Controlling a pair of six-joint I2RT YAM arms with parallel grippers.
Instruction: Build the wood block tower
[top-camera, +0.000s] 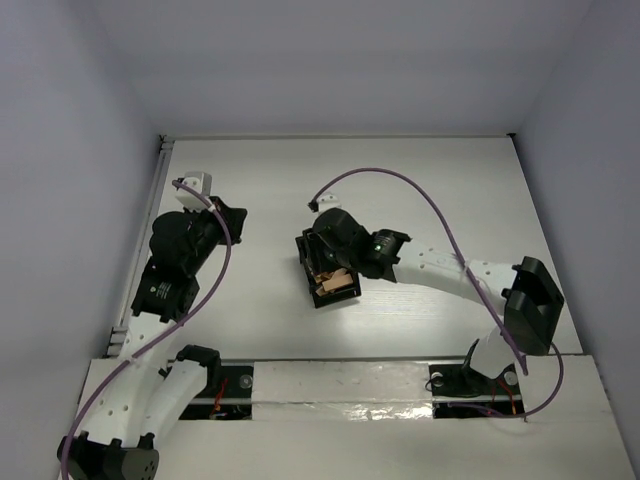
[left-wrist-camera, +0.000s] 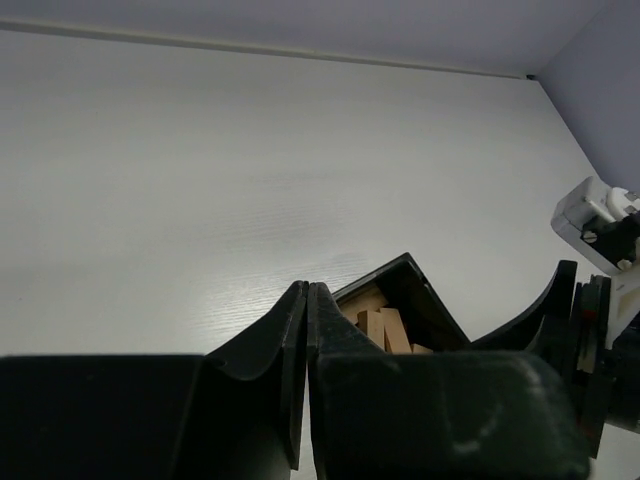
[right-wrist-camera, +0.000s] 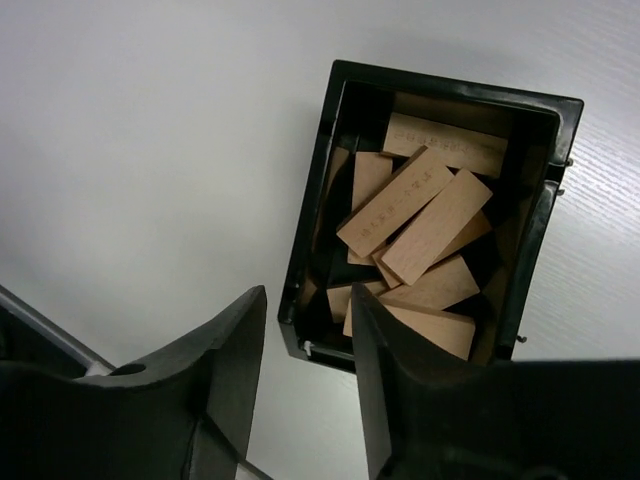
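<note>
Several light-tan wood blocks (right-wrist-camera: 420, 215) lie jumbled in a small black box (right-wrist-camera: 450, 88) near the table's middle; they also show as blocks (top-camera: 335, 278) from above and as blocks (left-wrist-camera: 385, 326) in the left wrist view. No stacked tower shows. My right gripper (right-wrist-camera: 308, 300) hovers open over the box's far left part, one finger outside the wall, one above the blocks, holding nothing. My right gripper (top-camera: 322, 262) covers much of the box (top-camera: 338, 294) from above. My left gripper (left-wrist-camera: 305, 290) is shut and empty, left of the box (left-wrist-camera: 425, 298).
White table (top-camera: 430, 190) enclosed by pale walls at the back and both sides. My left gripper (top-camera: 232, 222) sits at the table's left part. A purple cable (top-camera: 420, 195) arcs over the right arm. The right arm's white links (left-wrist-camera: 600, 215) show at the left wrist view's edge.
</note>
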